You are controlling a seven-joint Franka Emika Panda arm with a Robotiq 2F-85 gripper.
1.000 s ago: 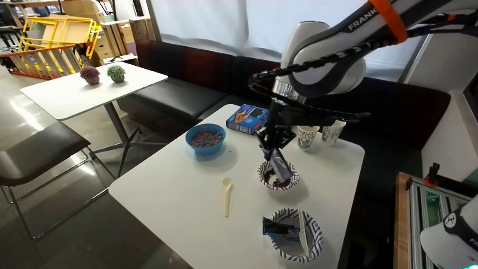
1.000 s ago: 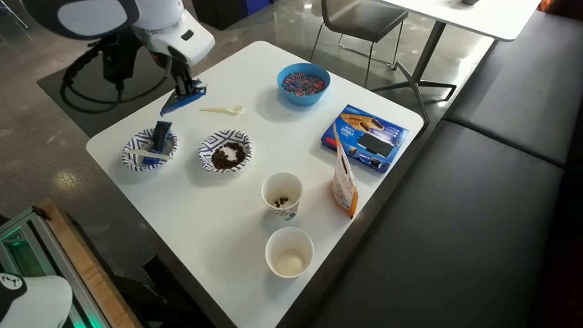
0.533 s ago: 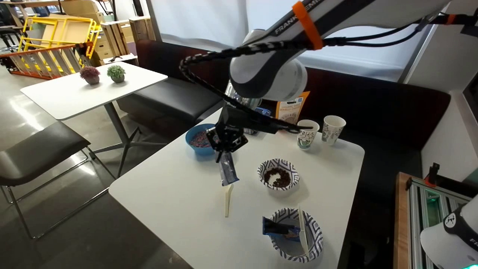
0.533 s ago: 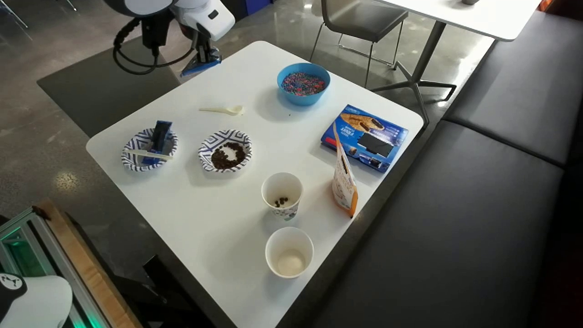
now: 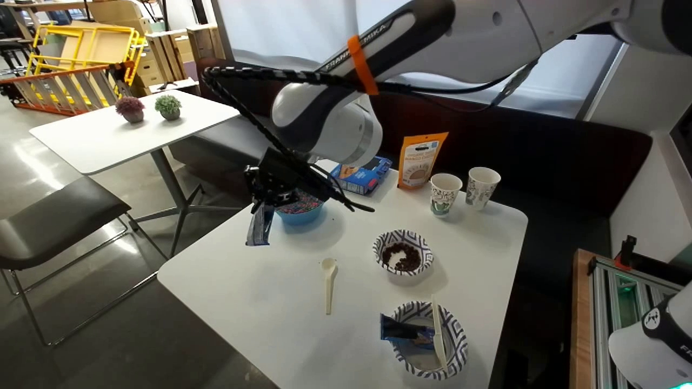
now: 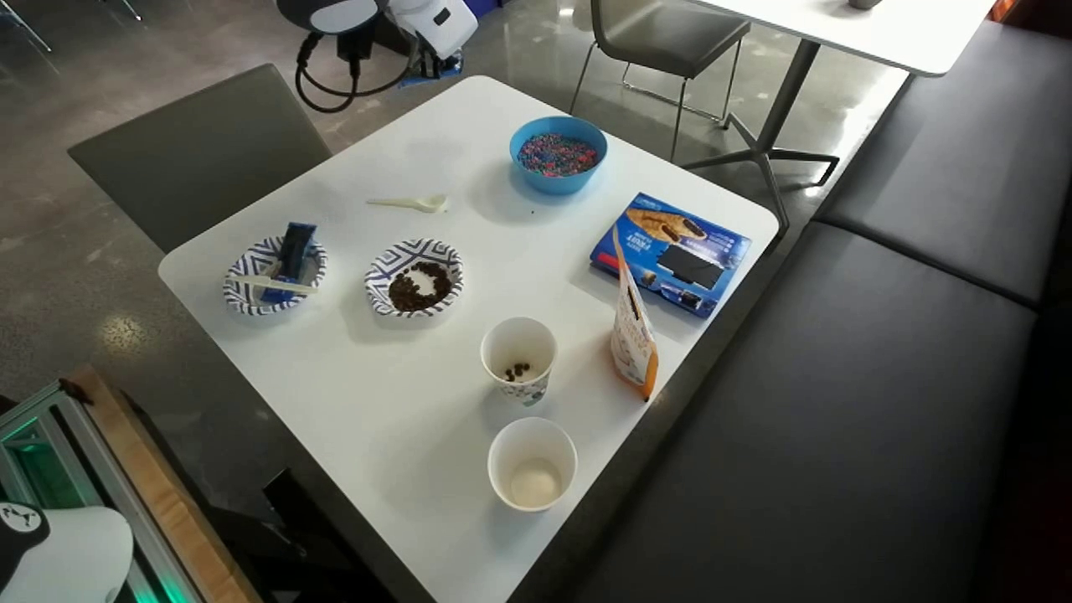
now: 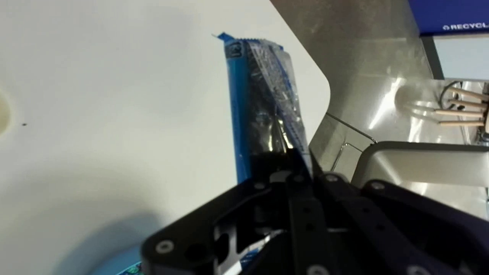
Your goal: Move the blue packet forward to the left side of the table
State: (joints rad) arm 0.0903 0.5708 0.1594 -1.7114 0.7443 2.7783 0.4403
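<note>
The dark bench [image 6: 804, 402] runs along the white table [image 5: 232, 302] on the side away from the gripper [image 5: 261, 205]. The robot arm [image 5: 346, 135] reaches to the gripper from above. Below the gripper spreads the white table, a rounded corner of which appears behind the held object in the wrist view. The gripper is narrowed and clamped on one end of the blue packet [image 5: 260, 229]. A blue box [image 6: 670, 243] lies farther from the gripper than the blue bowl [image 5: 301, 218] of coloured bits [image 6: 553, 155], which stands near the gripper and is partly hidden by it in an exterior view. A patterned bowl [image 5: 403, 236] of brown bits [image 6: 409, 295] is well apart from the gripper; a second patterned bowl [image 5: 458, 346] is farther still. An upright orange-and-white pouch [image 5: 419, 165] stands beside the box, also well apart from the gripper. A paper cup [image 6: 526, 392] with a few brown bits and a second paper cup [image 6: 507, 456] stand farther off. The blue packet hangs tilted at the gripper's tip, apart from the white table. A blue-and-black wrapper [image 5: 408, 330] in the second patterned bowl is crossed by a pale utensil [image 5: 438, 340]. A pale spoon [image 5: 328, 292] lies nearer the gripper than either patterned bowl.
</note>
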